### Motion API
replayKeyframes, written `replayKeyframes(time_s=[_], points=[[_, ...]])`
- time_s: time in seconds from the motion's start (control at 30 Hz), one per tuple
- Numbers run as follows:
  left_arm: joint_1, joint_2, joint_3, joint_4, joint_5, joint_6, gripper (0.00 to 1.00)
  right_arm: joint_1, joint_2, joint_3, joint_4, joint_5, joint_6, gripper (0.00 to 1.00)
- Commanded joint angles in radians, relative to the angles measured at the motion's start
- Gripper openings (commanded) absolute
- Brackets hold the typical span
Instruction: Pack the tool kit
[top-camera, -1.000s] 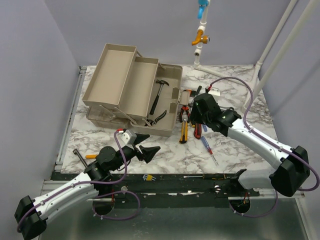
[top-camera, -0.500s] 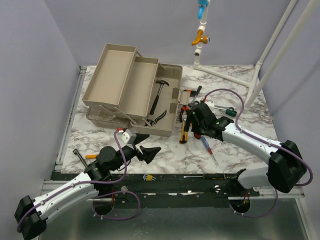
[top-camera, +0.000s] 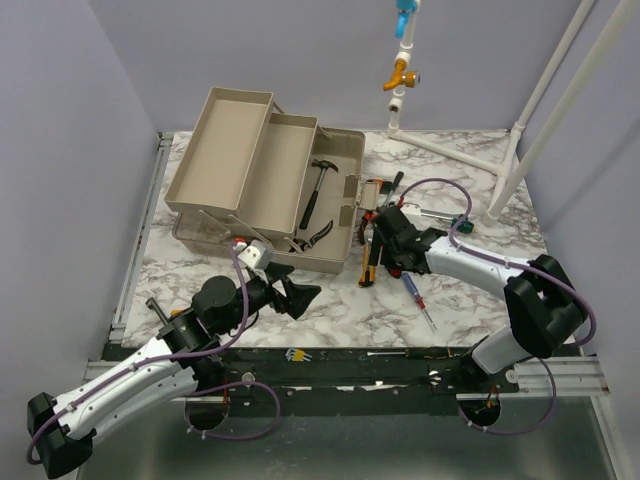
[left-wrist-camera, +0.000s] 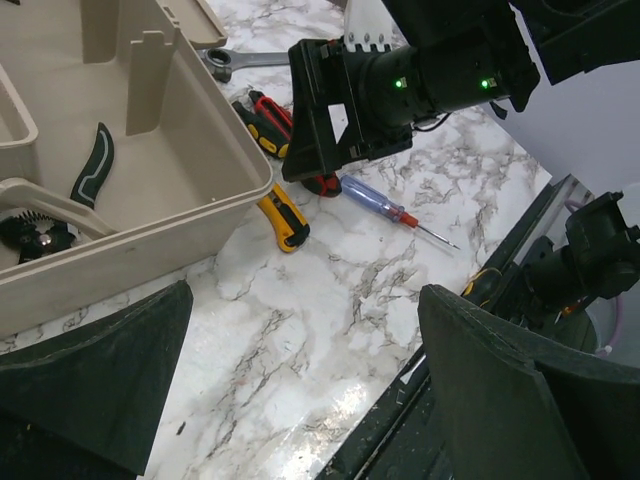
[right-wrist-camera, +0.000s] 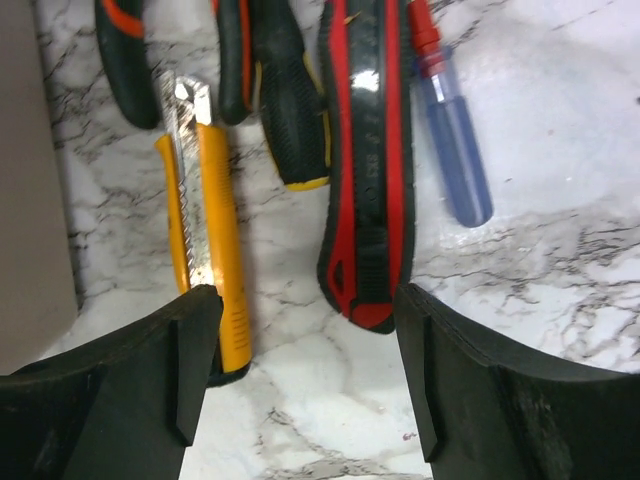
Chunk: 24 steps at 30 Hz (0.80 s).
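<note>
The tool kit's beige toolbox (top-camera: 335, 258) stands open at the back left with its trays (top-camera: 240, 160) swung out. A hammer (top-camera: 318, 185) and pliers (top-camera: 315, 235) lie in its bottom. My right gripper (right-wrist-camera: 308, 340) hangs open low over the tools beside the box. The red knife (right-wrist-camera: 365, 150) lies between its fingers and a yellow knife (right-wrist-camera: 215, 260) by the left finger, with a blue screwdriver (right-wrist-camera: 455, 150) just to the right. My left gripper (left-wrist-camera: 305, 330) is wide open over bare marble in front of the box (left-wrist-camera: 200, 150), holding nothing.
A wrench (left-wrist-camera: 245, 60) and a green-handled screwdriver (top-camera: 460, 222) lie behind the right gripper. An orange-handled tool (top-camera: 180, 312) sits near the left arm. Hex keys (top-camera: 293, 353) rest on the front rail. A white pipe frame (top-camera: 520, 130) stands at the back right.
My right gripper has come down over the knives. My left gripper has opened wider and lifted a little toward the box.
</note>
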Motion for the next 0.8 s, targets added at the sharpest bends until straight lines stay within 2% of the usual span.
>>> replayKeyframes(time_s=[0.0, 0.13, 0.47, 0.57, 0.73, 0.77], points=[[-0.005, -0.008, 0.043, -0.126, -0.035, -0.026, 0.99, -0.040, 0.010, 0.024, -0.010, 0.055, -0.029, 0.75], [-0.005, -0.013, 0.057, -0.153, -0.031, -0.028, 0.99, -0.060, 0.053, 0.042, -0.002, 0.047, -0.052, 0.69], [-0.005, 0.003, 0.116, -0.223, -0.018, -0.028, 0.99, -0.123, 0.136, 0.031, 0.036, -0.011, -0.067, 0.64], [-0.005, -0.003, 0.124, -0.231, -0.018, -0.032, 0.99, -0.123, 0.146, 0.025, 0.036, -0.013, -0.065, 0.51], [-0.005, 0.004, 0.147, -0.257, -0.021, -0.050, 0.99, -0.123, 0.073, 0.030, 0.001, 0.007, -0.061, 0.24], [-0.005, 0.010, 0.152, -0.262, -0.019, -0.052, 0.99, -0.123, 0.047, 0.035, -0.013, 0.010, -0.061, 0.22]])
